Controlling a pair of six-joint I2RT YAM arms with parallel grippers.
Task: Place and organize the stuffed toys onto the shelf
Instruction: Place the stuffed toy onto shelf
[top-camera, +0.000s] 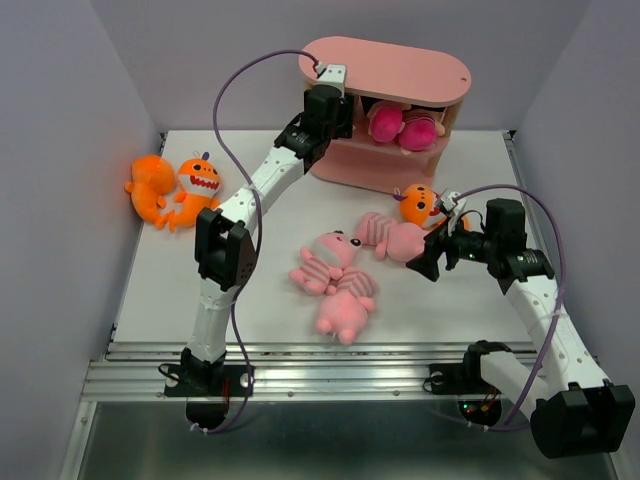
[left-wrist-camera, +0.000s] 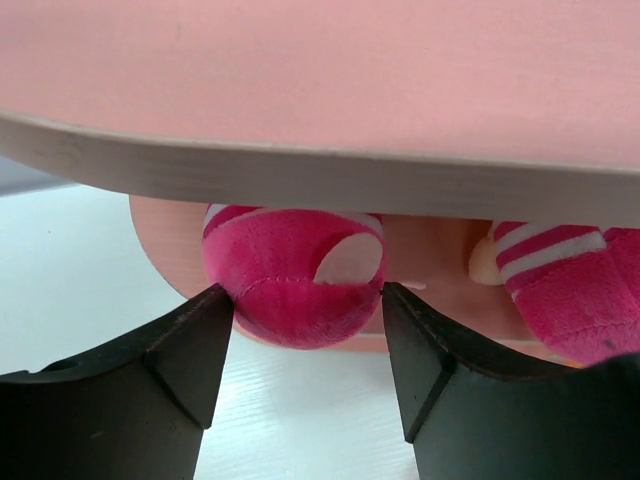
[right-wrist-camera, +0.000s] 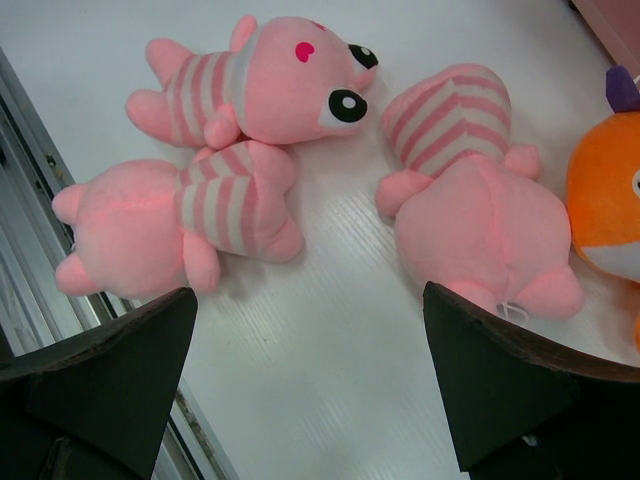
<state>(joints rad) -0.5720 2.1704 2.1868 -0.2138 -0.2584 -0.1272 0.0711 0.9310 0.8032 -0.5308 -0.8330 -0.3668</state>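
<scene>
The pink shelf (top-camera: 385, 68) stands at the back of the table. Three magenta-striped dolls (top-camera: 385, 122) (top-camera: 421, 130) lie on its middle tier. My left gripper (top-camera: 348, 112) is at the shelf's left end. In the left wrist view its fingers (left-wrist-camera: 205, 340) flank a round magenta part of one doll (left-wrist-camera: 290, 280), just touching its sides without squeezing; my left gripper (left-wrist-camera: 305, 300) is open. My right gripper (top-camera: 428, 250) hangs open over bare table (right-wrist-camera: 310, 300). Three pink pigs (right-wrist-camera: 270, 85) (right-wrist-camera: 170, 215) (right-wrist-camera: 470, 190) lie around it.
Two orange monsters (top-camera: 150, 187) (top-camera: 198, 185) lie at the table's far left. A third orange monster (top-camera: 417, 203) sits just behind the right gripper, touching a pig (top-camera: 395, 237). The shelf's top board (left-wrist-camera: 320, 100) is close above the left fingers. Grey walls close both sides.
</scene>
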